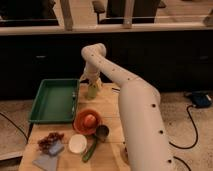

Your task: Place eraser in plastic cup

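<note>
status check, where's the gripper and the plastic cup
Gripper at far edge of table, right above plastic cup. Eraser not visible. Green tray just left of cup; orange bowl nearer, apart.

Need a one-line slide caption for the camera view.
White robot arm reaches across wooden table, end effector at translucent pale yellow-green plastic cup beside green tray; orange bowl and grey metal cup nearer.
</note>
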Robot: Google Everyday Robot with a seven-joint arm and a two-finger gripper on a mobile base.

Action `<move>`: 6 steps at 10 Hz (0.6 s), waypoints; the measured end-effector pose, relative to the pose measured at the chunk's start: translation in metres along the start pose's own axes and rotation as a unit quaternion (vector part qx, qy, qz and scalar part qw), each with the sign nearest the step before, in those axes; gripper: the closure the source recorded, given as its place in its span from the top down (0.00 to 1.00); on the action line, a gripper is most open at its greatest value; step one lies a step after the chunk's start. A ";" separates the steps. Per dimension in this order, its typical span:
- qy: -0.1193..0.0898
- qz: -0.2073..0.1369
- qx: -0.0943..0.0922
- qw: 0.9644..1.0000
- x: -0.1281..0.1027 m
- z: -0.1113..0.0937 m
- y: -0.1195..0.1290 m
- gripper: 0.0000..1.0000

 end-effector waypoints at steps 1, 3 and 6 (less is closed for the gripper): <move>0.000 0.000 0.000 1.000 0.000 0.000 0.000 0.80; -0.001 -0.001 -0.001 1.000 -0.001 0.001 0.000 0.80; 0.000 -0.001 0.001 1.000 0.001 0.001 0.002 0.80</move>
